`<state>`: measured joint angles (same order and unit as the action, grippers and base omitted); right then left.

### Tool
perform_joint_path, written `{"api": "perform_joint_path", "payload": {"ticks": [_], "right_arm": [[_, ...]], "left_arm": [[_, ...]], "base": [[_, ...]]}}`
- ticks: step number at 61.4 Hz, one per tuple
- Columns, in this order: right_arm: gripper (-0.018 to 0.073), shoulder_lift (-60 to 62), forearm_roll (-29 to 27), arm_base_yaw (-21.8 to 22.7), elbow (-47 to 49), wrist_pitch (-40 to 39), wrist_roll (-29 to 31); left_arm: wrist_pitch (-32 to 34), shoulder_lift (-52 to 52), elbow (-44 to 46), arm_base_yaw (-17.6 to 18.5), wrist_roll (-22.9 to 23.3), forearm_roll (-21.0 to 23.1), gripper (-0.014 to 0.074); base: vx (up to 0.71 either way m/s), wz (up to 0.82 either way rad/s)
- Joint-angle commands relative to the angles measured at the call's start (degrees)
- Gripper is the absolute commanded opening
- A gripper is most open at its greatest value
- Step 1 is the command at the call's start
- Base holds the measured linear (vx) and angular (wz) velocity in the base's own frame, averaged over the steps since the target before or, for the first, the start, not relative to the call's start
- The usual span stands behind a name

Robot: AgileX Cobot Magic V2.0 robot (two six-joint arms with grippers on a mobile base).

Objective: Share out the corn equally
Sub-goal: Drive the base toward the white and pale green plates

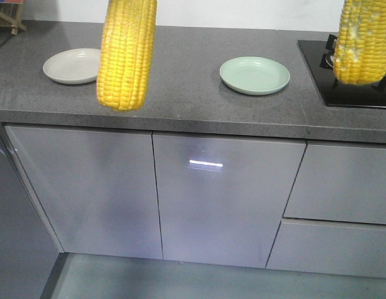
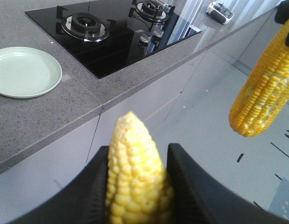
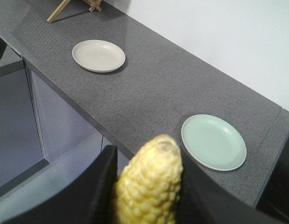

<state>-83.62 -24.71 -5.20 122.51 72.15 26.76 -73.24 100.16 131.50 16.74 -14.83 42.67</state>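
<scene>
Low in both wrist views, left claw (image 2: 137,156) and right claw (image 3: 147,163) each pinch corn (image 2: 135,191). Mid-carry, I judge; next set one on cream plate (image 1: 71,65), one on green plate (image 1: 254,75)

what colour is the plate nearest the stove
The plate is pale mint green, plain with no pattern; it shows best in the exterior front-facing view.

No text, label, brand or number can be read (anything printed on the hob (image 2: 112,58) is too small).

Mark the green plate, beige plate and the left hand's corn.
green plate (image 1: 254,75), front view, bare centre.
beige plate (image 1: 71,66), front view, bare centre.
left-hand corn (image 2: 135,172), left wrist view, mid-cob kernels.
</scene>
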Motion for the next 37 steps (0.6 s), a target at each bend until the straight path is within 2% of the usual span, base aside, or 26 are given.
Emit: {"api": "perform_joint_path", "payload": {"ticks": [1,37], "right_arm": [[-0.0004,1.5,-1.0,0.2,1.1,-4.0,0.2],[-0.0004,1.5,-1.0,0.2,1.1,-4.1,0.2]], "left_arm": [[1.5,-2.4,1.3,0.0,0.3,2.8,-0.0008],[1.5,-2.4,1.3,0.0,0.3,2.8,-0.0008]], "base": [[0.08,0.01],[0.09,0.03]]}}
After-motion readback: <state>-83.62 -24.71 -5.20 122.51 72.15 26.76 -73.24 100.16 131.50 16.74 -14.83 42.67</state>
